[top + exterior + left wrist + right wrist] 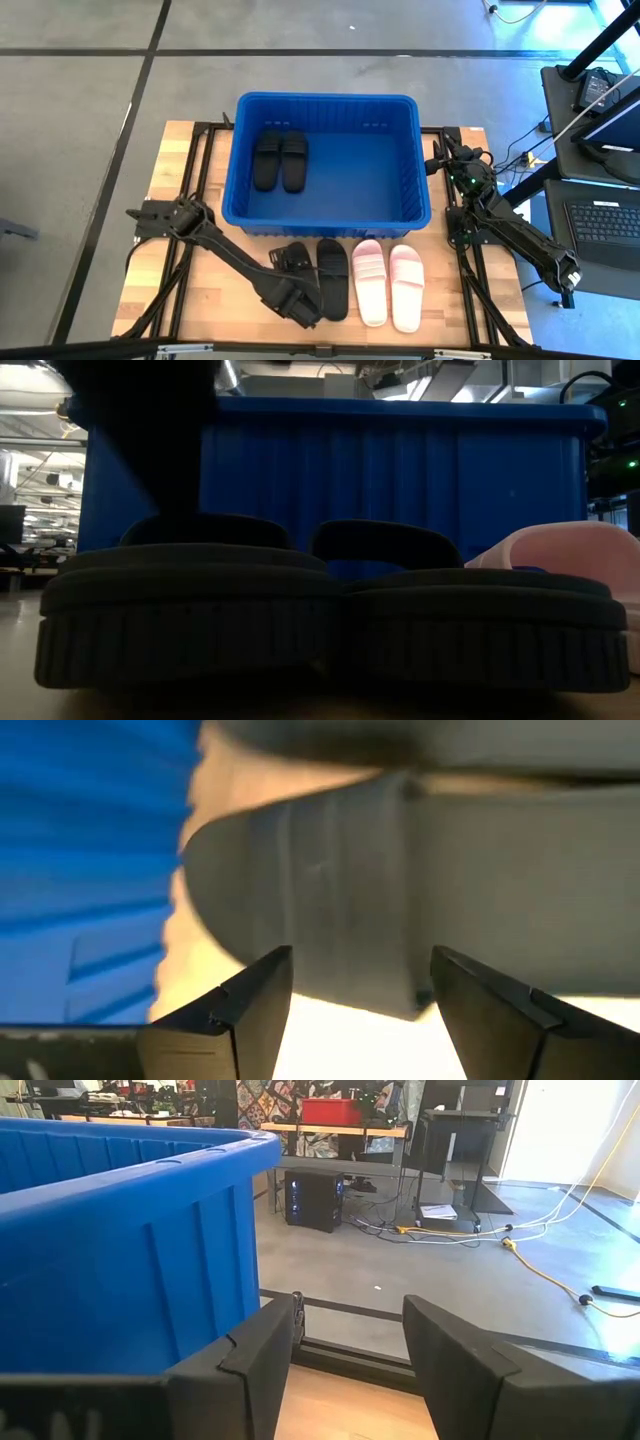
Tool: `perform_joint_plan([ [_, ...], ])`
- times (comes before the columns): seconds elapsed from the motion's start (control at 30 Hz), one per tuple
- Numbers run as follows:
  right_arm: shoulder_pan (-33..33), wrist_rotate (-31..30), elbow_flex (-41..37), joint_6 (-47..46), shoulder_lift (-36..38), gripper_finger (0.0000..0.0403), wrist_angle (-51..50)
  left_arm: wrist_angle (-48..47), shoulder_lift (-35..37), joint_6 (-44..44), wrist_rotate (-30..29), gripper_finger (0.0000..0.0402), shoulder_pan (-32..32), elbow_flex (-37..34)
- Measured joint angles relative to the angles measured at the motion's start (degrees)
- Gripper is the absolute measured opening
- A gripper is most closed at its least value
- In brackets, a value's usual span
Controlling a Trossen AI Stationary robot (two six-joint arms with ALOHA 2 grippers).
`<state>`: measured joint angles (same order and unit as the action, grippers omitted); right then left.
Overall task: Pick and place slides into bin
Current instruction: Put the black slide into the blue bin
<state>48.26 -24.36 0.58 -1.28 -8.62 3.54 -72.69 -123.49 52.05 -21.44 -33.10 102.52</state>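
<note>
The jaws of the left gripper (296,300) stand wide, above the left black slide (297,262) of a pair on the near bench, not yet closed. The right gripper (450,168) waits by the bin's right wall, jaws partly open and empty. 2 black slides (280,159) already lie inside the blue bin (325,212); 2 more black slides (333,277) and 2 pink slides (388,283) sit in a row near its front wall. The step looks like grasping; next, closing and lifting over the rim. The wooden bench (178,150) stands on grey floor, with desks to the right.
</note>
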Motion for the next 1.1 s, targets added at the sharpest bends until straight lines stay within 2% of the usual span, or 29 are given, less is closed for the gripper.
perform_joint_plan([
  [0.27,-0.04,0.50,0.02,0.01,0.01,0.0193,-0.01,-5.47,-3.07,8.74,-0.69,0.0231,1.67,-0.04],
  [0.47,-0.04,0.57,0.00,0.02,0.02,0.0193,-0.03,-5.48,-2.98,10.32,-0.63,0.0222,2.91,-0.04],
  [0.63,-0.04,0.61,0.00,0.04,0.02,0.0193,-0.03,-4.44,-2.98,7.31,-0.06,0.0167,2.74,-0.04],
  [0.9,-0.04,0.64,0.00,0.26,0.02,0.0193,-0.03,-3.81,-2.00,3.10,5.33,0.0021,2.49,0.00],
  [1.1,-0.04,0.65,0.00,0.26,0.02,0.0193,-0.03,-2.53,2.58,2.98,11.94,0.0011,2.34,0.00],
])
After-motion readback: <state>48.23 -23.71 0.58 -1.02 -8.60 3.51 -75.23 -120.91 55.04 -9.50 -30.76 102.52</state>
